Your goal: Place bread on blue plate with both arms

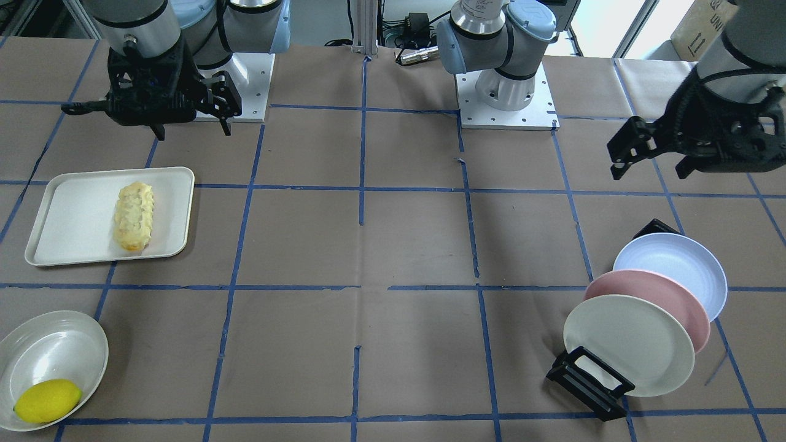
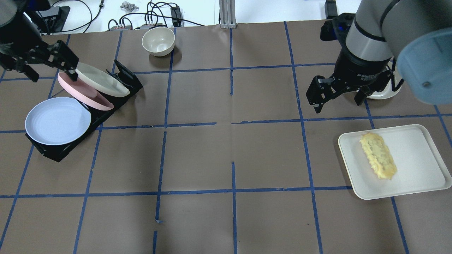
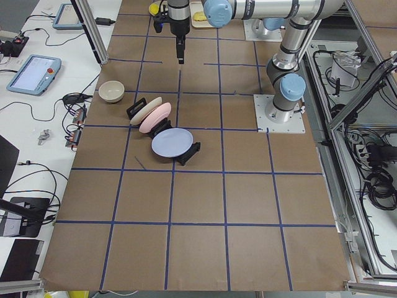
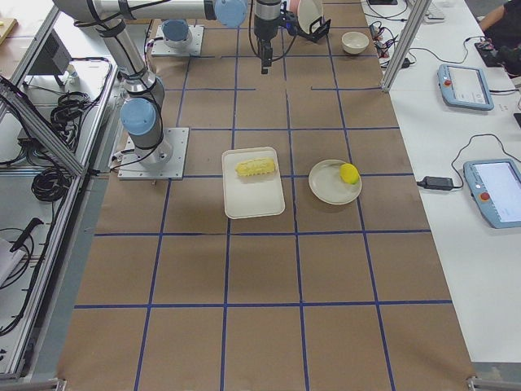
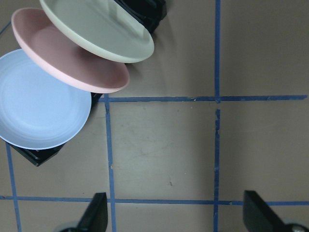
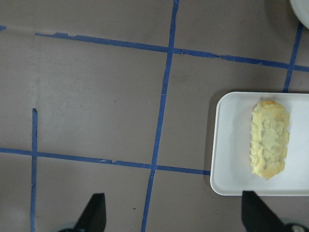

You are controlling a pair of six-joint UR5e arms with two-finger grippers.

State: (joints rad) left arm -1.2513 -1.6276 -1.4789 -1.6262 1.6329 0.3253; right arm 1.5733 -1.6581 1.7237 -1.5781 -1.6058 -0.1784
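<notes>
- Front-facing view: the counter [image 1: 399, 245] is covered in brown paper with a blue tape grid. The bread [image 1: 134, 216] lies flat on a white tray [image 1: 67, 212] on the right arm's side. The blue plate [image 1: 681, 270] leans in a black rack [image 1: 589, 382] on the left arm's side. It is the rearmost of three, behind a pink plate [image 1: 666, 302] and an off-white plate [image 1: 626, 344]. A lemon [image 1: 47, 400] sits in a shallow white dish [image 1: 58, 344] near the tray.
- Overhead view: the left claw [image 2: 53, 70] hangs raised close by the rack, jaws apart, holding nothing. The right claw [image 2: 337, 100] hangs over bare counter just beyond the tray, jaws apart, holding nothing. A small cream bowl [image 2: 158, 41] stands near the far edge.
- Left-side view: all three plates stand in the rack, the blue one nearest the camera.
- Right-side view: the bread is on the tray, with the dish and lemon beside it.
- Left wrist view: the three plates overlap at upper left, and the jaws are wide apart.
- Right wrist view: the bread on the tray is at right, and the jaws are wide apart.
</notes>
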